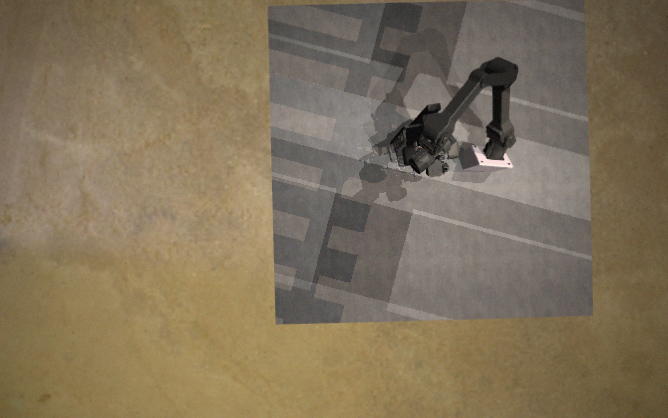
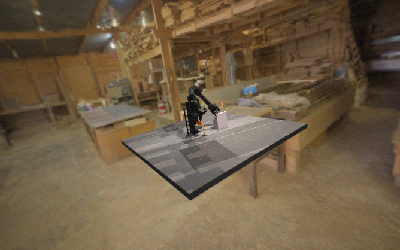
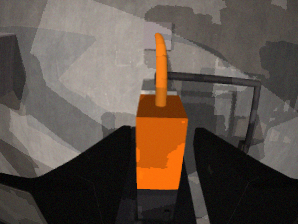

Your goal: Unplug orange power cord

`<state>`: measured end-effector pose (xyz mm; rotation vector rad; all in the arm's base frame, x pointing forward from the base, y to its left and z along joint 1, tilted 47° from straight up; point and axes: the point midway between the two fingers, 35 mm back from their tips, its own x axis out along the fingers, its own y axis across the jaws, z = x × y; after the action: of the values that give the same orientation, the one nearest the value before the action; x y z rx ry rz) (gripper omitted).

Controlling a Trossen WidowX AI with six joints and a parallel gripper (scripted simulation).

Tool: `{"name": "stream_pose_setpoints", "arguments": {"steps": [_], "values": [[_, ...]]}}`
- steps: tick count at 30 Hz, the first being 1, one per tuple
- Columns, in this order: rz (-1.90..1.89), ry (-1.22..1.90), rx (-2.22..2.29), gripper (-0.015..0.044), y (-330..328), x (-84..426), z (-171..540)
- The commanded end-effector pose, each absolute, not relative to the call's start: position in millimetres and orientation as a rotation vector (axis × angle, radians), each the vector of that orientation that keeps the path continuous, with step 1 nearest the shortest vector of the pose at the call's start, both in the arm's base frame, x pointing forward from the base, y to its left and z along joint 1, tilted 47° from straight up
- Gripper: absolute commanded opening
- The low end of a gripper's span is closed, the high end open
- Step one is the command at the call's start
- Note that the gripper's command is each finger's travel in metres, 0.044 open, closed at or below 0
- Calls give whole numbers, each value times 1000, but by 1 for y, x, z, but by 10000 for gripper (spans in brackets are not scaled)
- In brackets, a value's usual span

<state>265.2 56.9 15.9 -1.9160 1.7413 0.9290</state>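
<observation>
Table (image 1: pixel 500 275): grey slab with lighter and darker bands and blocks, filling the right half of the top view; sandy floor all around it.

Arm (image 1: pixel 465 97): black. It rises from a pale base block (image 1: pixel 492 162) at about 3 o'clock of the table's middle, folds at an elbow toward 12 o'clock, then reaches down toward 9 o'clock of the base.

Power strip (image 2: pixel 186 119): tall, black and ladder-like, standing upright on the table. It is at 9 o'clock of the base block in the exterior view, with the arm's wrist right against it. The top view hides only part of it under the wrist.

Gripper (image 3: pixel 161 132): pointed down at the table, with its two dark fingers part-way apart on either side of the plug. The left finger's edge lies along the plug's side, and a thin gap shows on the right. The claw is released, not clamped on the plug.

Plug (image 3: pixel 160 145): orange block between the fingers, at dead centre of the wrist view. Whether its prongs sit in a socket cannot be told.

Cord (image 3: pixel 160 70): orange, leaving the plug's far end toward 12 o'clock with a slight bend at the tip. In the exterior view it runs as a thin orange line from under the wrist down to the table top (image 2: pixel 203 127).
</observation>
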Motion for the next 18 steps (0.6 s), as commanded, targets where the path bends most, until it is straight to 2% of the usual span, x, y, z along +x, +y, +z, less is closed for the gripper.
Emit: {"name": "stream_pose_setpoints", "arguments": {"steps": [1, 4, 8, 18], "values": [[930, 1744, -1925, 160, 51, 264, 12], [930, 1744, -1925, 160, 51, 264, 12], [929, 1744, -1915, 55, 54, 265, 13], [929, 1744, -1915, 0, 54, 265, 13]]}}
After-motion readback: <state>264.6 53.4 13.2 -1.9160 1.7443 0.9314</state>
